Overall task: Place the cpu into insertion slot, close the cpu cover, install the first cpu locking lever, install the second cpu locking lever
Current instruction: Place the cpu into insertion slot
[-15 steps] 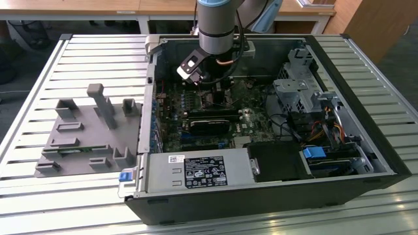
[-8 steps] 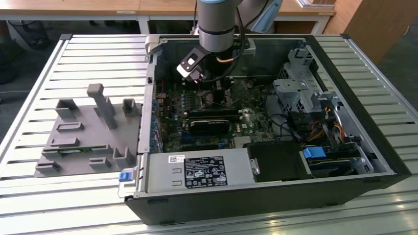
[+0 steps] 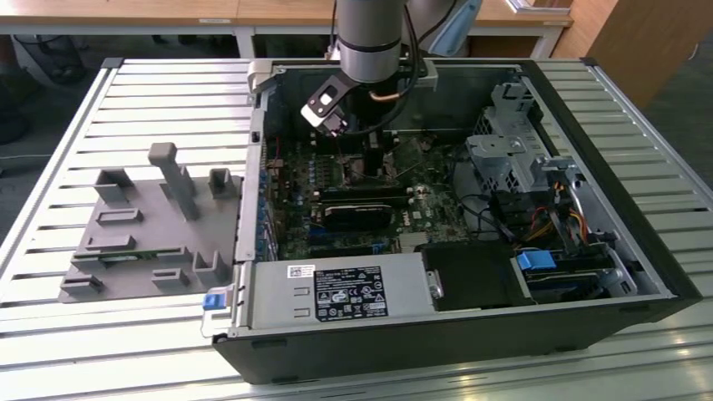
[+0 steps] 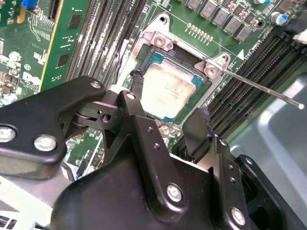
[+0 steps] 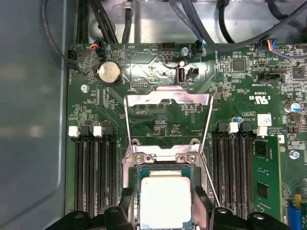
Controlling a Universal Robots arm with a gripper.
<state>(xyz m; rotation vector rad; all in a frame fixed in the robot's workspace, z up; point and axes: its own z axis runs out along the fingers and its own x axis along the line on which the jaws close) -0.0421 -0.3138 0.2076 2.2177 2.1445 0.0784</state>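
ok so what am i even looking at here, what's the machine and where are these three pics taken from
It is a robot arm reaching down into an open computer case that lies on a slatted metal table. A grey holder block sits beside the case, on the exterior view's left. That picture comes from a camera off the arm. The other two come from cameras riding near the arm's wrist, looking past its black claw at the green circuit board.

On the board, the cpu, a flat square chip, lies in its insertion slot. The cpu cover, a thin metal frame, stands flipped open, and a thin locking lever sticks out free. The claw is right at the chip, but whether it grips it cannot be told.
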